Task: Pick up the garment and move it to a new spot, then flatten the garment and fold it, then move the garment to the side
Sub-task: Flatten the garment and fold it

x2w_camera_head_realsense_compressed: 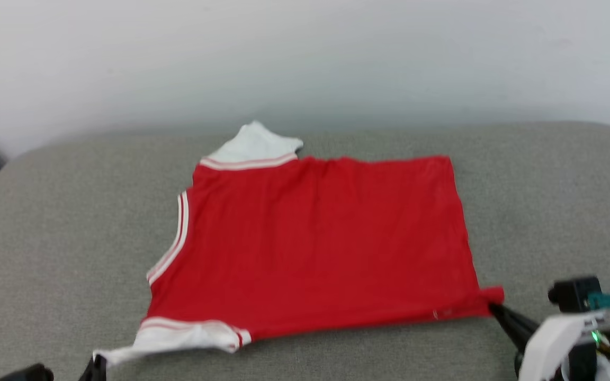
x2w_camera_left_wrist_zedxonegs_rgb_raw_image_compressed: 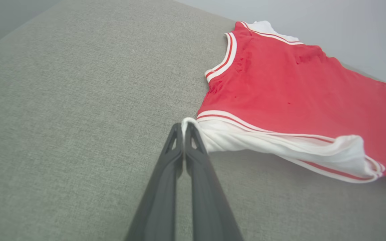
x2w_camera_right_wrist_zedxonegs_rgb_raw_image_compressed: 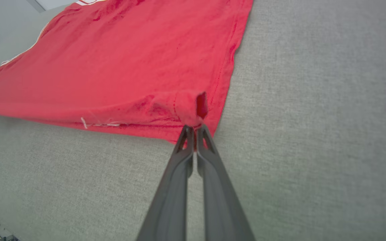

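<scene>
Grey cushion (x2w_camera_head_realsense_compressed: 45, 222) under red jersey (x2w_camera_head_realsense_compressed: 315, 238), centred; left claw (x2w_camera_left_wrist_zedxonegs_rgb_raw_image_compressed: 183, 127) closed on white sleeve (x2w_camera_left_wrist_zedxonegs_rgb_raw_image_compressed: 280, 147) tip at 7 o'clock, right claw (x2w_camera_right_wrist_zedxonegs_rgb_raw_image_compressed: 195, 129) closed on hem corner (x2w_camera_right_wrist_zedxonegs_rgb_raw_image_compressed: 193, 107) at 4 o'clock. Shallow bites; could slip under uneven pull.

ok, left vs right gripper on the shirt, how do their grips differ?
Left gripper pinches the tip of the white sleeve; right gripper pinches a red hem corner. The left's sleeve is drawn out into a bunched band; the right's corner stands up as a small flap. Shared: both are shut on the garment at its near edge.
</scene>
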Tool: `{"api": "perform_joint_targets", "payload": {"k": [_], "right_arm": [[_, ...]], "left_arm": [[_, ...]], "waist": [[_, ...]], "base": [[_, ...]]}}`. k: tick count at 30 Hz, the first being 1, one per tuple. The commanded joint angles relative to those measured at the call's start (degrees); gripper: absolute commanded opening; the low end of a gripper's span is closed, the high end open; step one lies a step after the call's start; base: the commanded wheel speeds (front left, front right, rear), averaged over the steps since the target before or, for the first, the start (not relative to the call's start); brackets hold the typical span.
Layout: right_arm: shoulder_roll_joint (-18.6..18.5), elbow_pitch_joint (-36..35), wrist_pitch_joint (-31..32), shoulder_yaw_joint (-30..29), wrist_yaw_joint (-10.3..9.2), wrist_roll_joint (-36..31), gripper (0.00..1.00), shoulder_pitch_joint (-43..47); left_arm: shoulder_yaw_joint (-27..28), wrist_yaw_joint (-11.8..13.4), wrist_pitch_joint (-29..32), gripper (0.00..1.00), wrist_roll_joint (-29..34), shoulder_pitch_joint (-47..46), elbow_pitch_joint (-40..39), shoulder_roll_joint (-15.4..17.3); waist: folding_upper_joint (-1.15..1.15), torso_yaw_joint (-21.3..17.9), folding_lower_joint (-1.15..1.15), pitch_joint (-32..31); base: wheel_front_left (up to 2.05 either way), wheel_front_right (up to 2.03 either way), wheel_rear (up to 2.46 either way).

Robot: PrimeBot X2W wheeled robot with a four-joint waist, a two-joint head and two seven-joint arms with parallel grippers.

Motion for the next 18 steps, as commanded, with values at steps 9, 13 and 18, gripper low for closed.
{"api": "perform_joint_targets", "payload": {"k": [9,13,18], "right_arm": [[5.0,-16.3,11.3,-16.1,-0.08,-8.8,0.0,16.4],[8.2,-19.5,15.6,-20.1,-0.07,-13.3,0.0,13.0],[9.5,-18.5,17.7,-20.4,-0.07,-16.1,0.0,7.0]], "left_arm": [[0.8,5.7,4.6,0.0,0.5,6.4,-14.5,3.7],[-2.0,2.9,6.4,0.0,1.5,-3.0,-11.9,3.2],[-3.9,-1.9,6.2,0.0,1.9,-14.8,-3.9,1.3]], "waist": [[0.0,0.8,0.03,-2.7],[0.0,1.0,0.03,0.4],[0.0,0.8,0.03,6.2]], "base": [[0.0,0.0,0.0],[0.0,0.0,0.0],[0.0,0.0,0.0]]}}
